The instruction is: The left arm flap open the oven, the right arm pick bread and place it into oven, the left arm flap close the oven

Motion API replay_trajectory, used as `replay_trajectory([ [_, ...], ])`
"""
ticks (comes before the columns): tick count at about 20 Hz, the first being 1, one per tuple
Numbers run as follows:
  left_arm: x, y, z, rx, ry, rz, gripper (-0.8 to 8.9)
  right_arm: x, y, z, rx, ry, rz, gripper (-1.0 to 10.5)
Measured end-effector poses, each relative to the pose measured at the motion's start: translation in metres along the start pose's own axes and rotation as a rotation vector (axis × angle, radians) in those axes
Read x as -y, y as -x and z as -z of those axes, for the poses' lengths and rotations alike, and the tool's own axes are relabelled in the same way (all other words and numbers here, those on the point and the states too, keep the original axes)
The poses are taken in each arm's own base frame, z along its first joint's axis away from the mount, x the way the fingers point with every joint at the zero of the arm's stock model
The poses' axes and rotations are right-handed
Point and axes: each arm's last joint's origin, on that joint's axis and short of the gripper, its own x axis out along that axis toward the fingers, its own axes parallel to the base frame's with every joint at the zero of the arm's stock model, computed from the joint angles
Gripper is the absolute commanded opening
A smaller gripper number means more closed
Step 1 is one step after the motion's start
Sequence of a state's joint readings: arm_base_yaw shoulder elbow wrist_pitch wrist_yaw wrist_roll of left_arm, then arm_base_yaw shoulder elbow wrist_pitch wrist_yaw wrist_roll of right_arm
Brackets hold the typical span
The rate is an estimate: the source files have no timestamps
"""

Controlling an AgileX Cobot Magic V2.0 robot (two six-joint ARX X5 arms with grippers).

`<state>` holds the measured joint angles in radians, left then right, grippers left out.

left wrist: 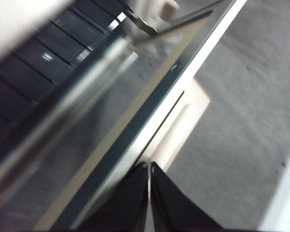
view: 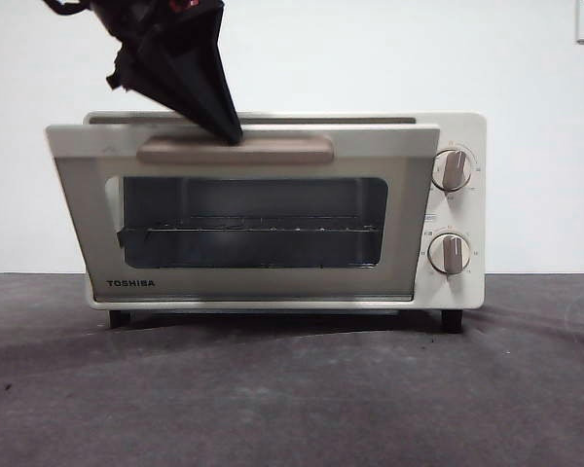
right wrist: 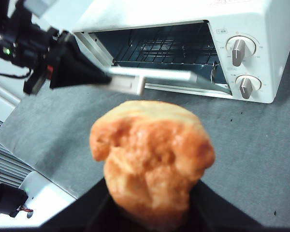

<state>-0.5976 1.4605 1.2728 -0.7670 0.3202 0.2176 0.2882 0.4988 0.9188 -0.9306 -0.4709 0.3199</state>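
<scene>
left gripper (view: pixel 232 134) pinched closed on oven (view: pixel 457 126) handle (view: pixel 236 151); right gripper (right wrist: pixel 152 212) clasps bread (right wrist: pixel 152 157)

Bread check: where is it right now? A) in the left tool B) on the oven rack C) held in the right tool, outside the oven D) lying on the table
C: the right wrist view shows the bread gripped in the right tool, in front of the oven, whose rack is bare.

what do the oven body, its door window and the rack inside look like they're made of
Oven body: cream painted metal or plastic, smooth with a soft sheen; hard to say which. Door window: dark glass, see-through and reflective. Rack: thin metal wire, crossed in a grid.
</scene>
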Motion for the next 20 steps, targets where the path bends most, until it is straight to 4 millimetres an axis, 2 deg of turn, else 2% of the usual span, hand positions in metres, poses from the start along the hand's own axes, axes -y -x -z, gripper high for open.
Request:
replay_trajectory([
  [4,0.009,-0.009,0.018,-0.029,-0.003,0.022,0.16,0.0,0.0,0.0,0.0,0.0,0.0,1.3],
  [9,0.014,-0.008,0.039,0.032,0.016,-0.007,0.16,0.0,0.0,-0.001,0.006,0.003,-0.002,1.3],
  [13,0.02,-0.023,0.061,-0.014,0.05,0.0,0.16,0.0,0.0,-0.001,0.013,0.007,-0.004,1.3],
  [20,0.034,-0.031,0.06,0.008,0.057,-0.023,0.16,-0.002,0.0,-0.004,0.043,0.023,-0.013,1.3],
])
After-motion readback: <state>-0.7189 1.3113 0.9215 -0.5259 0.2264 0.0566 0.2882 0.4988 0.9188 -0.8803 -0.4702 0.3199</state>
